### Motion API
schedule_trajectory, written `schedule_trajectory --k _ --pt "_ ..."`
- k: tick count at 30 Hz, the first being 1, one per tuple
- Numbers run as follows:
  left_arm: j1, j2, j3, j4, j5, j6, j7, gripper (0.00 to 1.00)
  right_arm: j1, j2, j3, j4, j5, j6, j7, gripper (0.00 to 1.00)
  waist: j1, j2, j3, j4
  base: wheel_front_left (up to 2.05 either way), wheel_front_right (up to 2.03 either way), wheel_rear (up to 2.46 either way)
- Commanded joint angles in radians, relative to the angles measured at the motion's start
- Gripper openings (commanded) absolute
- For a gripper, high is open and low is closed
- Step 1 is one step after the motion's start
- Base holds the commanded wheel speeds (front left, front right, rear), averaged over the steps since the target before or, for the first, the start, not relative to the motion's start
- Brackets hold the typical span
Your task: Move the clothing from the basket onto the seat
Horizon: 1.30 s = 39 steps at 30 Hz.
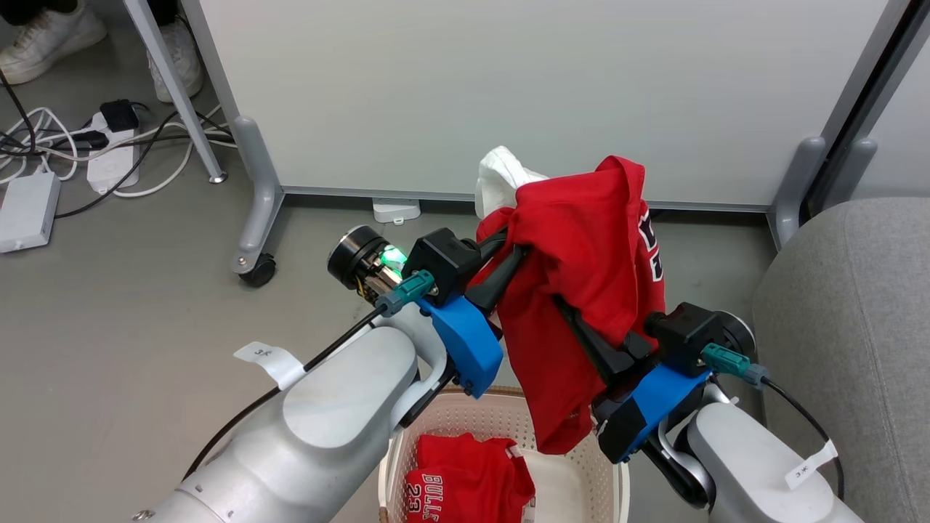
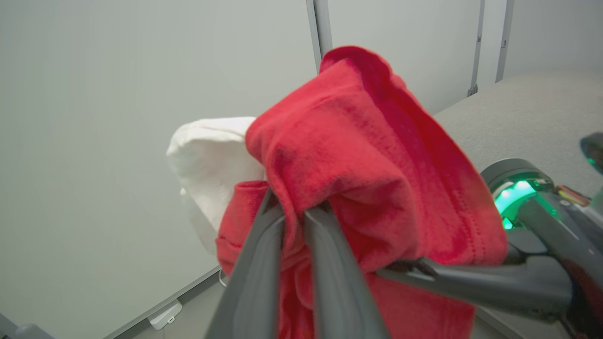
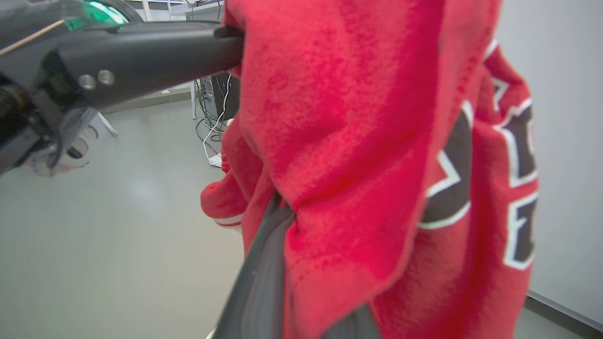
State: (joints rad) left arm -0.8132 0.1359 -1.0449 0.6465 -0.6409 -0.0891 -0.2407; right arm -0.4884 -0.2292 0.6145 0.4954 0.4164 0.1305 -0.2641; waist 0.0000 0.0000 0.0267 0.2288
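A red piece of clothing (image 1: 581, 247) with a white panel hangs in the air above the basket (image 1: 501, 408), held between both grippers. My left gripper (image 1: 512, 250) is shut on its upper left fold; in the left wrist view its fingers (image 2: 264, 249) pinch the red fabric (image 2: 358, 155). My right gripper (image 1: 563, 305) is shut on the cloth lower down, its tips buried in fabric (image 3: 358, 141). A second red garment (image 1: 465, 479) with white lettering lies in the basket. The grey seat (image 1: 850, 327) is at the right.
A white partition panel (image 1: 508, 87) on wheeled feet (image 1: 258, 270) stands behind the garment. Cables and a power strip (image 1: 109, 163) lie on the floor at the far left, near a person's white shoes (image 1: 43, 36). A small white box (image 1: 396, 211) sits by the panel's base.
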Motion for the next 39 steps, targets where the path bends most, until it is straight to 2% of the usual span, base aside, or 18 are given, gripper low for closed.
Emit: schedule_trajectory --k 1,6,7,8,27,39 --pt "-0.008 0.002 0.000 0.003 -0.002 -0.003 -0.008 0.00 0.004 -0.001 -0.002 -0.006 -0.002 0.000 -0.001 0.00 0.0000 0.0000 -0.001 -0.001 0.00 0.00 0.00" --pt "-0.010 0.002 -0.002 0.008 -0.004 0.001 -0.008 0.00 0.006 -0.005 -0.006 -0.011 -0.003 0.000 -0.001 0.00 0.0000 0.0000 0.001 -0.002 0.00 0.00 0.00" --pt "-0.010 0.001 0.000 0.011 -0.006 0.006 -0.008 0.40 0.006 -0.006 -0.007 -0.013 -0.003 0.000 -0.001 0.00 0.0000 0.0000 0.000 -0.003 0.00 0.00 0.00" --pt "-0.009 0.001 -0.001 0.016 -0.007 0.011 -0.002 1.00 0.007 -0.007 -0.008 -0.013 -0.003 0.000 -0.001 0.00 0.0000 0.0000 0.000 -0.003 0.00 0.00 0.00" --pt "-0.010 0.003 -0.001 0.015 -0.010 0.025 -0.012 1.00 0.023 0.001 -0.035 -0.027 -0.010 0.000 -0.001 0.00 0.0000 0.0000 0.011 -0.015 0.00 0.00 0.00" --pt "0.008 0.005 0.001 -0.013 -0.004 0.042 -0.019 1.00 0.043 -0.013 -0.107 -0.065 -0.026 0.000 -0.001 0.00 0.0000 0.0000 0.038 -0.105 0.00 0.00 0.00"
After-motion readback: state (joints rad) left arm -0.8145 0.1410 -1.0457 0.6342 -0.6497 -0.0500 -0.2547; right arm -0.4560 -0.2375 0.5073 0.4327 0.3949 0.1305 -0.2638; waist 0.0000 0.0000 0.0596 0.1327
